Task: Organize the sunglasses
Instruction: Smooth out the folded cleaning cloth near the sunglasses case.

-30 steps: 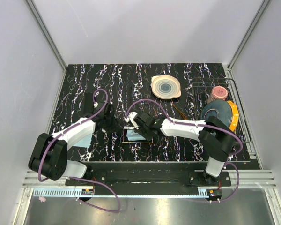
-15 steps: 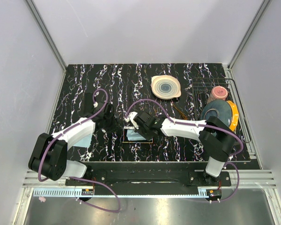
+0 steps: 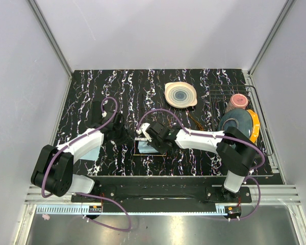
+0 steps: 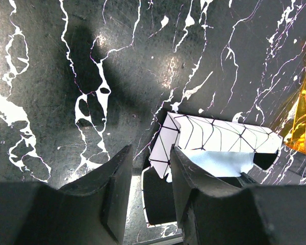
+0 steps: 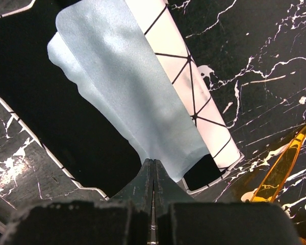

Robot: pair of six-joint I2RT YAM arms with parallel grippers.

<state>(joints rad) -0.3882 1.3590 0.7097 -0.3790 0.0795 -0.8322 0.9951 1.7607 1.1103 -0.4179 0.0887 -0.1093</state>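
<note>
The sunglasses [image 5: 281,166] lie on the table [image 3: 92,87] near one end of the box [image 5: 188,76], with a strip of bare table between the two. My wrist views catch only a thin amber arm and a sliver of amber lens, so I cannot tell whether they are folded. The box is white, crossed with thin black lines, and rests along one side of the flat black case [image 5: 35,117]. A pale blue cloth [image 5: 122,87] drapes over the box's long side and spills onto the dark case beside it. My right pincer [image 5: 153,168] is closed all the way, its two fingers pressed together on the narrow end of that cloth, just off the same end of the box as the sunglasses. My left pincer [image 4: 150,150] hangs over the table at the box's other end, the end away from the sunglasses. Its fingers stand partly apart with nothing held between them, and a corner of the case shows below the gap. A round plate [image 3: 181,95] sits well beyond the box toward the far side of the table. A wire rack [image 3: 219,99] of dishes stands well apart from the box, out past the sunglasses.
</note>
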